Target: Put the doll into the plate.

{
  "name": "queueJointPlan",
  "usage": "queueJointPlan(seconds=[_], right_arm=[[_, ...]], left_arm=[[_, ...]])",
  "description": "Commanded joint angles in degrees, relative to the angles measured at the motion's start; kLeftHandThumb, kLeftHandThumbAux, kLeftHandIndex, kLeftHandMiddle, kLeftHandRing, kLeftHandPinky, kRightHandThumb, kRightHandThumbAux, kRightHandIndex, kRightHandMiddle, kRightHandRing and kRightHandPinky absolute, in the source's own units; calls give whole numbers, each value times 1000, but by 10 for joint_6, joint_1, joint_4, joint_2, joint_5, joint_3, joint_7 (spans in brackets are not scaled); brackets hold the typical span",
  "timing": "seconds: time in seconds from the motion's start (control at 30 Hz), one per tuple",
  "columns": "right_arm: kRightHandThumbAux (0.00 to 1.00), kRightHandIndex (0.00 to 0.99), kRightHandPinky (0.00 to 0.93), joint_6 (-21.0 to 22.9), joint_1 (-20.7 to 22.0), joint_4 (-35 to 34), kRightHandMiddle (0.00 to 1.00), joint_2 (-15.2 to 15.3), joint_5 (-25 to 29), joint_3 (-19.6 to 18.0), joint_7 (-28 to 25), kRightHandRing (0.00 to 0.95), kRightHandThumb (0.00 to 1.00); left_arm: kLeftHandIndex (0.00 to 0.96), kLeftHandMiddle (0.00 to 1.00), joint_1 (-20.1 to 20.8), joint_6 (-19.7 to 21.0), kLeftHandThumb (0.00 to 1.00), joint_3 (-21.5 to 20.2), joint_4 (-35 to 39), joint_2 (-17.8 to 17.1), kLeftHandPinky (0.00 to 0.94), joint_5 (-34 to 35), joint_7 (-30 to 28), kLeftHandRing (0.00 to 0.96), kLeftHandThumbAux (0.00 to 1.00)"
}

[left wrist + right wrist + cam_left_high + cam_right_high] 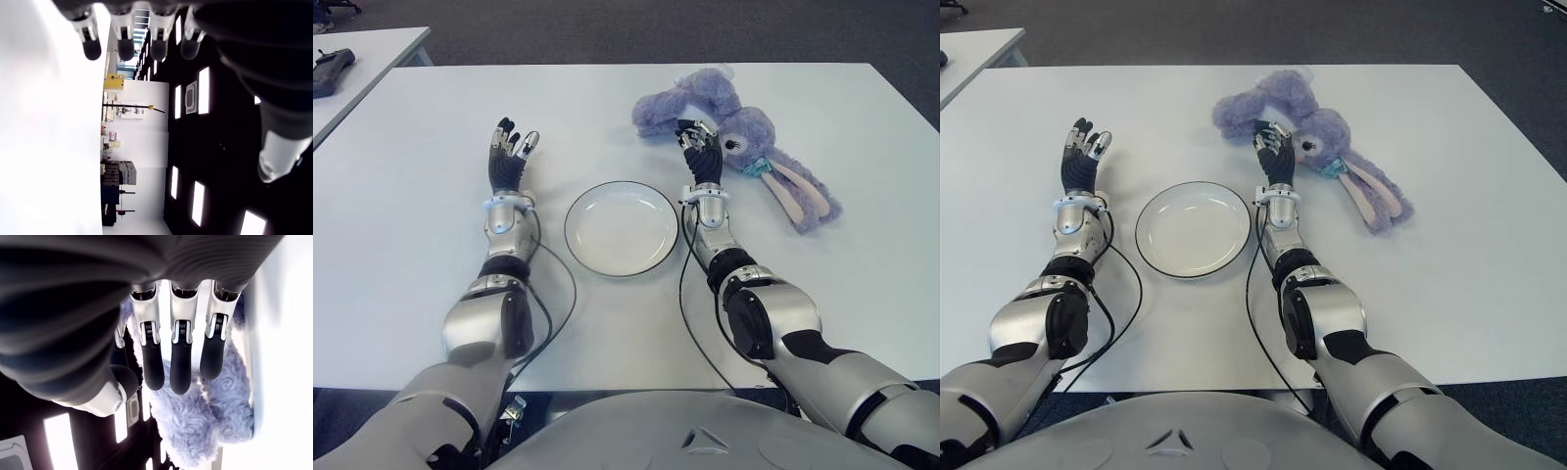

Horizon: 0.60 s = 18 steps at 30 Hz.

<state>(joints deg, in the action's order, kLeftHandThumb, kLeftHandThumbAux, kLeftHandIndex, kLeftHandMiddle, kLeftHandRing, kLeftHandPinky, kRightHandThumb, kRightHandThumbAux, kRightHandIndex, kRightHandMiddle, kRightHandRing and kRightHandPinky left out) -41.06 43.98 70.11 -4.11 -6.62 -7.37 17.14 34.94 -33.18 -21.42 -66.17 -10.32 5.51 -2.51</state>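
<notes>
Right hand (701, 149) is at the purple doll (744, 132), fingers (180, 366) extended over the plush fur w/ the thumb apart; not clasped round it, so holding nothing. Doll lies on the white table (411, 225) toward its far right part, long ears trailing twd the right edge. White plate (621, 228) sits mid-table, nearer the front edge, betw. both forearms, nothing in it. Left hand (509, 155) shows left of plate, fingers loosely spread, holding nothing.
</notes>
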Motion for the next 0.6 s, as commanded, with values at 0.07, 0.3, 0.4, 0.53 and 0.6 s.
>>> queueJointPlan(seconds=[0.07, 0.3, 0.4, 0.53, 0.6], right_arm=[[746, 395, 318, -23, 16, 13, 292, -20, -14, 16, 28, 311, 663], [745, 396, 318, -21, 49, 8, 294, -16, -18, 23, 40, 311, 666], [745, 395, 302, -22, 65, 8, 294, -13, -17, 24, 39, 306, 666], [744, 396, 302, -24, 76, 9, 300, -10, -15, 24, 39, 307, 667], [743, 396, 320, -26, 82, 10, 304, -9, -14, 24, 40, 313, 668]], left_arm=[[8, 40, -166, 7, 0, -6, -80, 84, 32, 16, 0, 27, 615], [7, 35, -168, 4, 0, -5, -79, 84, 25, 15, -1, 21, 603], [7, 33, -168, 1, 0, -4, -79, 84, 19, 14, -2, 19, 592], [5, 33, -169, -2, 0, -4, -78, 85, 5, 14, -3, 16, 579], [4, 34, -168, -1, 0, -4, -78, 84, 11, 14, -2, 16, 583]])
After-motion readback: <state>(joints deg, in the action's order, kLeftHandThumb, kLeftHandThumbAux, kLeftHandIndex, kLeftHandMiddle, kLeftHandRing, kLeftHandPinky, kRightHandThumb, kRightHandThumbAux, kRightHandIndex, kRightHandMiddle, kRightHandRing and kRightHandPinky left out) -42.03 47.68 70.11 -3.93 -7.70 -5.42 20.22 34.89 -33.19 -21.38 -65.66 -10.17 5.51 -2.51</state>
